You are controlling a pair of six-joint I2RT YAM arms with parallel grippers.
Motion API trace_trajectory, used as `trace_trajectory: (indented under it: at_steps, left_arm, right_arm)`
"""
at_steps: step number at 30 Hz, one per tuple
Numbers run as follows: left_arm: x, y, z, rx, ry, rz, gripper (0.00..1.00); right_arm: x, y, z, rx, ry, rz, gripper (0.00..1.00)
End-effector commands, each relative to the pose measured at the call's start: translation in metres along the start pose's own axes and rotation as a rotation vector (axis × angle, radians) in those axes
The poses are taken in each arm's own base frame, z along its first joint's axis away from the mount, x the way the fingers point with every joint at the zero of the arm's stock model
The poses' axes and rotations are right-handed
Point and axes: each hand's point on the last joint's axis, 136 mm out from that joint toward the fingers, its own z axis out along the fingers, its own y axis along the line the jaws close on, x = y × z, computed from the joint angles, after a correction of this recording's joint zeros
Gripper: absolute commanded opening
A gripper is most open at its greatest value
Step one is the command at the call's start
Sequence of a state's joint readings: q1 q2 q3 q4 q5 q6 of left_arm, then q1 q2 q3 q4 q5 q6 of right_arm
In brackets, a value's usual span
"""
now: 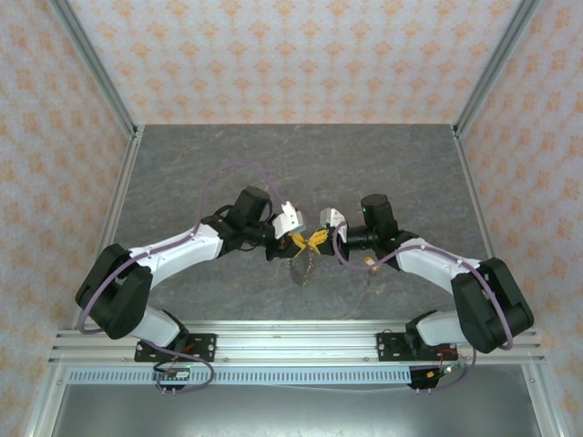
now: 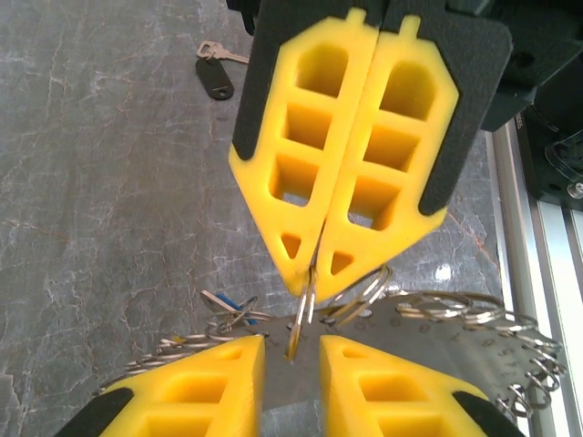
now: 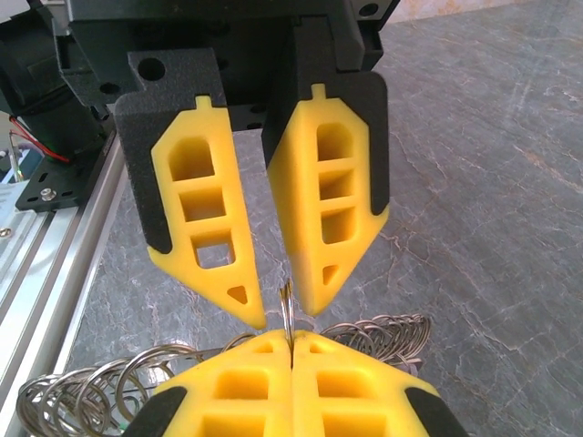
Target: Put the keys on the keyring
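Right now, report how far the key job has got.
Done: a blue key looks to sit among the keyring loops, though I can't confirm it's threaded. In hand: right gripper shut on one thin loop, left gripper open at it. To do: at least a dark-headed key lies loose on the table.

At the centre of the frame the two arms bend inward, and the left claw and right claw meet tip to tip over the grey marbled desk. The keyring hangs just below their yellow tips. Right of it, a small brass-yellow piece lies on the desk.
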State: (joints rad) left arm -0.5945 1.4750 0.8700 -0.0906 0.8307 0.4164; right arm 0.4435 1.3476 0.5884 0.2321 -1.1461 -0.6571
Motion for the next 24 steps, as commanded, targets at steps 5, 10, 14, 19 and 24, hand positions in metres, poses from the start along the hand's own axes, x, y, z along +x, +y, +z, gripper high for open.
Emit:
trace_trajectory:
  at_steps: [5, 10, 14, 19, 24]
  left_arm:
    - [-0.024, 0.005, -0.005, -0.014, -0.063, 0.029, 0.24]
    - [-0.019, 0.004, -0.004, 0.0, -0.036, 0.029, 0.2]
    - [-0.016, 0.004, -0.003, 0.001, -0.026, 0.026, 0.2]
    - [-0.013, 0.004, -0.002, 0.0, -0.009, 0.029, 0.19]
    - [-0.013, 0.006, -0.002, -0.008, 0.001, 0.036, 0.07]
  right_arm:
    - [-0.015, 0.004, -0.001, -0.04, -0.054, -0.044, 0.0]
    - [-0.018, 0.004, -0.001, -0.043, -0.067, -0.046, 0.0]
    - [-0.019, 0.004, -0.001, -0.042, -0.07, -0.044, 0.0]
    - [-0.018, 0.004, 0.0, -0.042, -0.072, -0.039, 0.0]
    - [-0.019, 0.003, 0.0, -0.041, -0.072, -0.038, 0.0]
